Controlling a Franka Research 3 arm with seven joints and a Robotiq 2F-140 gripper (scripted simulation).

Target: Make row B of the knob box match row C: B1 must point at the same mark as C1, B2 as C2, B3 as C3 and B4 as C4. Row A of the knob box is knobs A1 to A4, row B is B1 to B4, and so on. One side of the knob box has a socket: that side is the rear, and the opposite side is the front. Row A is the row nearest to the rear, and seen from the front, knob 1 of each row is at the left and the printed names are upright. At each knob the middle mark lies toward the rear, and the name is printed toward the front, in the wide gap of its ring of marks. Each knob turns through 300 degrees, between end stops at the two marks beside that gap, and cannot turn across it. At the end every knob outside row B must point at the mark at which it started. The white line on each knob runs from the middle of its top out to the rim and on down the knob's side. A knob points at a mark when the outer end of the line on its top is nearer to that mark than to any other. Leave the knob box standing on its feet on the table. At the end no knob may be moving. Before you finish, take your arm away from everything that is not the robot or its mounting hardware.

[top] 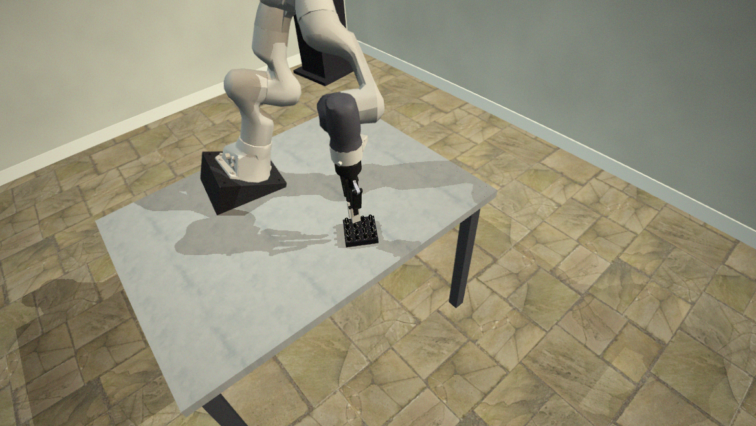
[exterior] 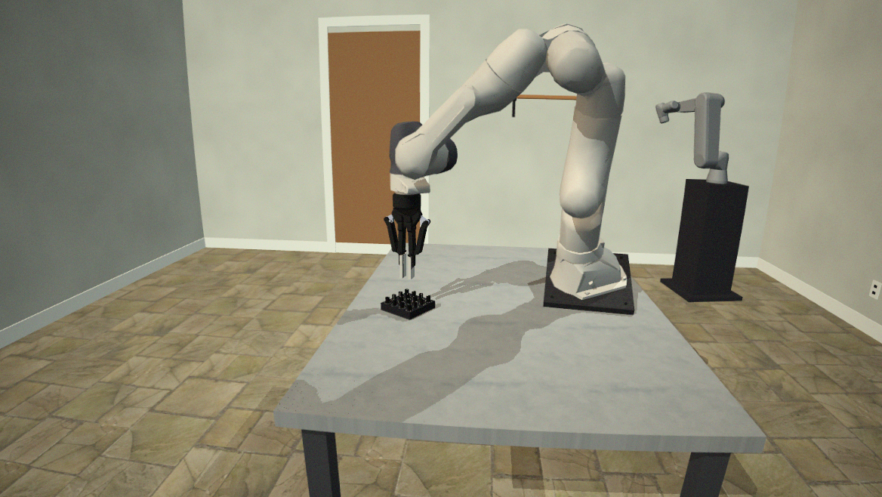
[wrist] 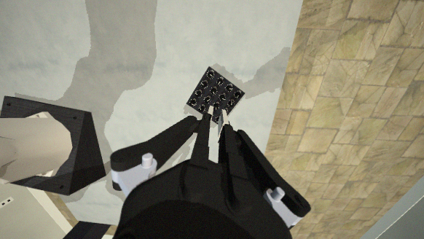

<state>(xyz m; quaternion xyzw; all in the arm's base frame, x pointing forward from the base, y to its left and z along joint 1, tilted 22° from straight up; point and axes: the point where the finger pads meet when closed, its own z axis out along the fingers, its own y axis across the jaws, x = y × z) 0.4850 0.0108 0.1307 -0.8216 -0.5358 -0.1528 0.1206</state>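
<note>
The black knob box [top: 360,231] stands on its feet on the grey table near the table's edge. It also shows in the exterior view [exterior: 407,304] and in the wrist view [wrist: 216,95]. Its knobs are small and dark, and I cannot read their white lines or marks. My gripper [exterior: 405,276] [top: 350,215] points straight down and hangs a short way above the box, over the side nearest the arm's base. Its fingers are drawn nearly together with a narrow gap, and nothing is between them. The fingertips cover one edge knob in the wrist view.
My arm's black base block [top: 242,177] sits on the table behind the box. The table edge [top: 422,254] runs close beside the box, with tiled floor below. A second grey arm on a black pedestal [exterior: 708,240] stands off the table.
</note>
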